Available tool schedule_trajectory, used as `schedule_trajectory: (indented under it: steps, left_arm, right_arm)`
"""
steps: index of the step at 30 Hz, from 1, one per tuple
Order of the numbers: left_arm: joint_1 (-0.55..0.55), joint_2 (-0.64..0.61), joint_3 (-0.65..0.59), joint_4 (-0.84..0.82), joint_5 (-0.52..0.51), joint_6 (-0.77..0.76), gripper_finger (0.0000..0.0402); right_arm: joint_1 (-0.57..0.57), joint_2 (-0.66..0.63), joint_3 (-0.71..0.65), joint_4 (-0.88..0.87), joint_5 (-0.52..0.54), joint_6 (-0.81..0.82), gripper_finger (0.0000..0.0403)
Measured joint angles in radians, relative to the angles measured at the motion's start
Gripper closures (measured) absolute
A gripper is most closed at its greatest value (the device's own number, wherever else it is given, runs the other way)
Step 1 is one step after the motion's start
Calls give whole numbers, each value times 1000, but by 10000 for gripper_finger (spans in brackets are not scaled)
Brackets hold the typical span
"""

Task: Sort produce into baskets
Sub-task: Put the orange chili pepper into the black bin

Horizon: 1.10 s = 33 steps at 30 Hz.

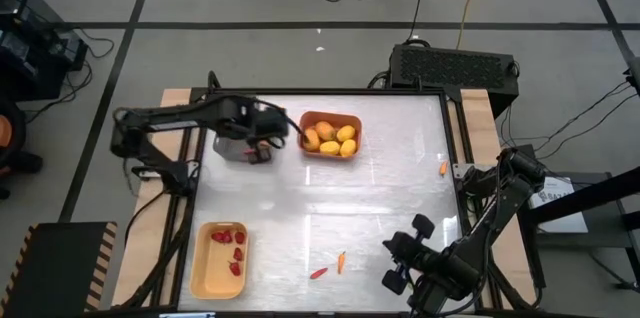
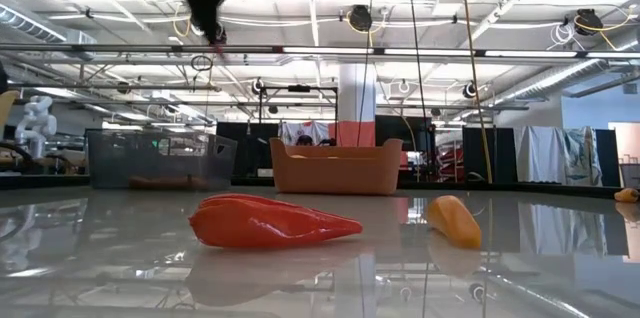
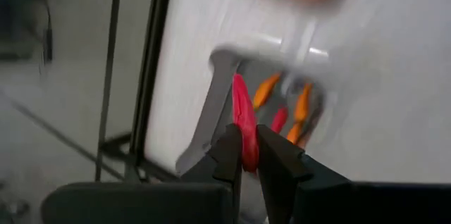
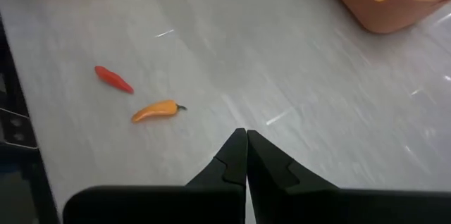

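Writing, labels, brands: none legible on any item. Item, thin red carrot-like toy stick (image 3: 242, 122): clamped at one end in my left hand (image 3: 248, 155), its long axis running straight out from my fingertips, free tip pointing away over the grey angular plastic basket (image 1: 240, 148) at the tabletop's far left; more orange and red sticks (image 3: 301, 104) lie inside that basket. My left hand: closed tight on the stick, held above the grey basket. My right hand (image 4: 246, 155): fingers pressed together, holding nothing, well above the near right part of the pale glossy tabletop (image 1: 390, 198). Loose on the tabletop near its front edge: one red stick (image 1: 318, 273) and one orange stick (image 1: 341, 261), close together. Another orange stick (image 1: 443, 167) lies alone by the right edge. Orange rounded plastic basket (image 1: 332, 148): yellow-orange rounded fruits (image 1: 330, 137). Long pale yellow basket (image 1: 205, 268): small dark red berries (image 1: 232, 250).
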Motion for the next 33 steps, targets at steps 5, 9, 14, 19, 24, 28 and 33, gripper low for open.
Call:
schedule_trajectory:
  steps: [5, 9, 14, 19, 24, 28, 33]
  left_arm:
    - [101, -128, -242, 99, 16, -2, 362]
    - [139, -172, -407, 144, 27, 2, 362]
    - [165, -175, -542, 148, -3, 6, 349]
    - [176, -175, -610, 166, -52, 1, 310]
    - [177, -175, -615, 170, -79, 1, 266]
    - [177, -175, -614, 171, -79, 1, 247]
    - [173, -175, -614, 223, -53, -11, 244]
  right_arm:
    - [0, 0, 0, 16, 0, -15, 403]
    - [0, 0, 0, 16, 7, -25, 403]
    - [-1, 0, 0, 16, 42, -26, 403]
    - [-1, 0, 0, 22, 56, -26, 403]
    - [-1, 0, 0, 22, 56, -26, 403]
    - [0, 0, 0, 22, 56, -27, 403]
    - [0, 0, 0, 22, 56, -34, 403]
